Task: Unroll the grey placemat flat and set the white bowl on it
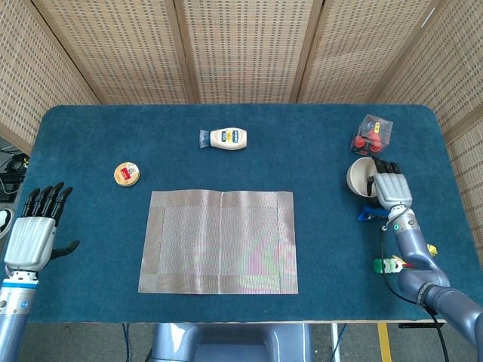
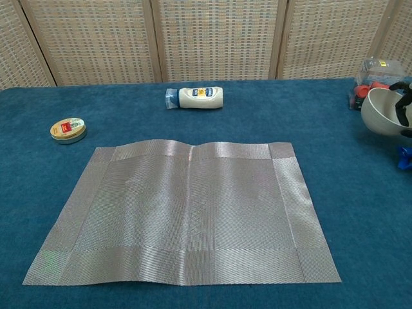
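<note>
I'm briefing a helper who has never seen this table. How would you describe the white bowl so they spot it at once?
Start at the grey placemat in the middle of the blue table and look toward the right edge. There the right robot hand grips the white bowl, tipped on its side. It sits just below a clear box of red pieces; it is the only plain white, round thing.
</note>
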